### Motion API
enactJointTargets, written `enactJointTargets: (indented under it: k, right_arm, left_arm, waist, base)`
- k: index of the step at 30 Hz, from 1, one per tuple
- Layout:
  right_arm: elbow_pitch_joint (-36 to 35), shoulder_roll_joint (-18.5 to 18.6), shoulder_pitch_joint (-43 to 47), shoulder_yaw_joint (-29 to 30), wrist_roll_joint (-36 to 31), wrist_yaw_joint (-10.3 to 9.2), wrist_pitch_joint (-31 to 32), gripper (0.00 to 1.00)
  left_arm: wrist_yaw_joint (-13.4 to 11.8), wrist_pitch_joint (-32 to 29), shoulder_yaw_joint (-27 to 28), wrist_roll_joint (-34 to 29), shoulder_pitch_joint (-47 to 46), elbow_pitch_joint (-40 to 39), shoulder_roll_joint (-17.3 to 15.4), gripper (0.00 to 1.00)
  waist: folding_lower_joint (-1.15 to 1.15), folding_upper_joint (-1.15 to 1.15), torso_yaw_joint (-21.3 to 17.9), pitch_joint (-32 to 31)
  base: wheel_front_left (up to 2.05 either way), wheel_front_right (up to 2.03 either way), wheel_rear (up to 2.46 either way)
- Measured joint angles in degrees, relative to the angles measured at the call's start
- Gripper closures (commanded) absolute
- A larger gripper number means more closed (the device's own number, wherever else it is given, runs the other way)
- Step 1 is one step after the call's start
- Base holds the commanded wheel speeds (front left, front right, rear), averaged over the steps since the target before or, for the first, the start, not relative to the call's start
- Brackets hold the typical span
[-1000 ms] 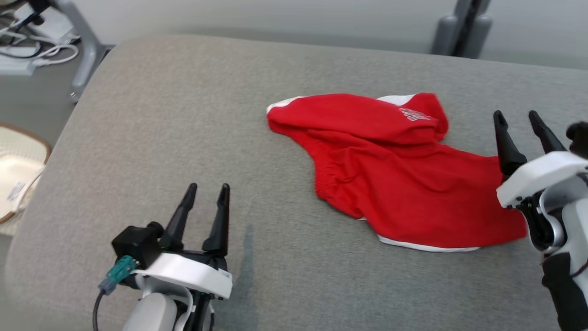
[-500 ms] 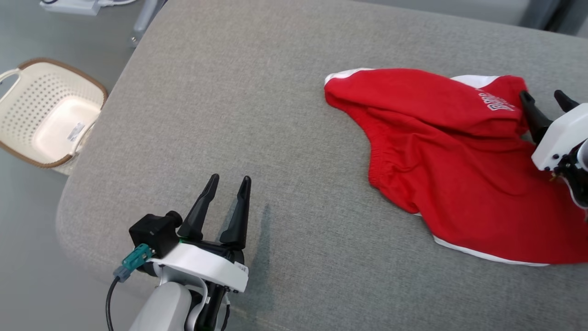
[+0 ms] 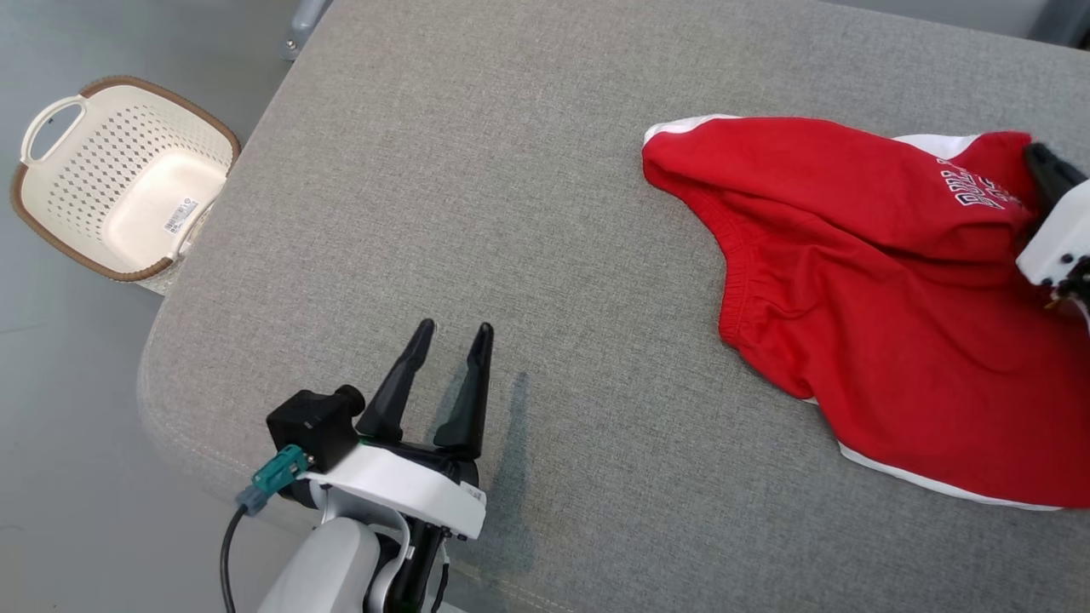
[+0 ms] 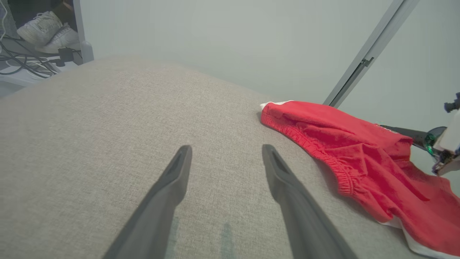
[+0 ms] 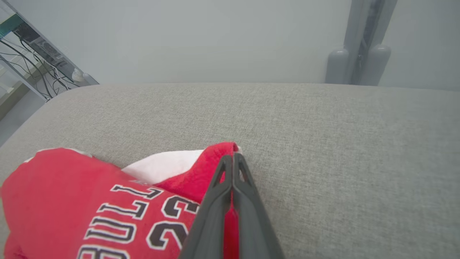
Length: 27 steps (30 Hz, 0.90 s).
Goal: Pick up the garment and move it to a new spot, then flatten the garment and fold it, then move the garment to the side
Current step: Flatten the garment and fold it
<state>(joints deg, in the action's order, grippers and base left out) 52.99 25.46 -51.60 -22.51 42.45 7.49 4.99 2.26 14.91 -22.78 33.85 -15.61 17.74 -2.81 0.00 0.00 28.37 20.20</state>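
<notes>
The garment (image 3: 851,281) is a pair of red shorts with white trim and white-and-black lettering, lying crumpled on the right part of the grey cushion (image 3: 468,170). My right gripper (image 3: 1035,155) sits at the garment's far right corner by the lettering. In the right wrist view its fingers (image 5: 233,158) are shut on the garment's (image 5: 72,187) red edge, with red cloth showing between them. My left gripper (image 3: 454,328) hovers open over bare cushion well left of the garment, with nothing between its fingers (image 4: 172,187). The garment (image 4: 359,144) lies to the right of that gripper.
A cream perforated basket (image 3: 128,179) stands on the floor past the cushion's left edge. Grey metal posts (image 5: 363,36) rise behind the cushion, and shoes (image 4: 46,28) and cables lie on the floor beyond it.
The head camera has turned, shifting the whole picture. My right gripper moved left and down to the lettered corner and shut there. The left gripper stayed open.
</notes>
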Motion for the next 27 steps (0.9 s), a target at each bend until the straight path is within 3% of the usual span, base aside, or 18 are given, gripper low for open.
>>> enactJointTargets:
  k: [13,20,25,26,27]
  right_arm:
    - [2.32,2.42,-3.21,-2.63,2.34,0.0,-11.98,1.0]
    - [4.58,5.47,-6.59,-5.3,-1.58,0.0,-17.67,1.0]
    - [10.13,6.73,-8.96,-6.17,-5.82,0.01,-18.87,1.0]
    - [11.76,6.81,-9.45,-5.93,-6.54,0.01,-19.15,0.57]
    - [13.06,6.77,-9.91,-5.78,-7.31,0.01,-19.24,0.05]
  left_arm:
    - [-0.22,0.0,1.59,-0.84,0.67,-0.36,0.02,0.0]
    - [-0.05,0.0,1.11,-1.04,1.08,-0.02,0.02,0.0]
    - [0.2,0.0,0.69,-0.97,1.27,0.01,0.01,0.0]
    - [0.2,0.0,0.65,-0.97,1.35,0.03,0.01,0.0]
    - [0.2,0.0,0.63,-0.96,1.38,0.09,0.01,0.0]
  waist:
    - [0.0,0.0,-2.14,-2.36]
    - [0.0,0.0,-2.89,-3.81]
    - [0.0,0.0,-2.37,-3.99]
    - [0.0,0.0,-2.29,-4.0]
    - [0.0,0.0,-2.27,-4.02]
  base:
    - [0.0,0.0,0.0]
    - [0.0,0.0,0.0]
    - [0.0,0.0,0.0]
    - [0.0,0.0,0.0]
    - [0.0,0.0,0.0]
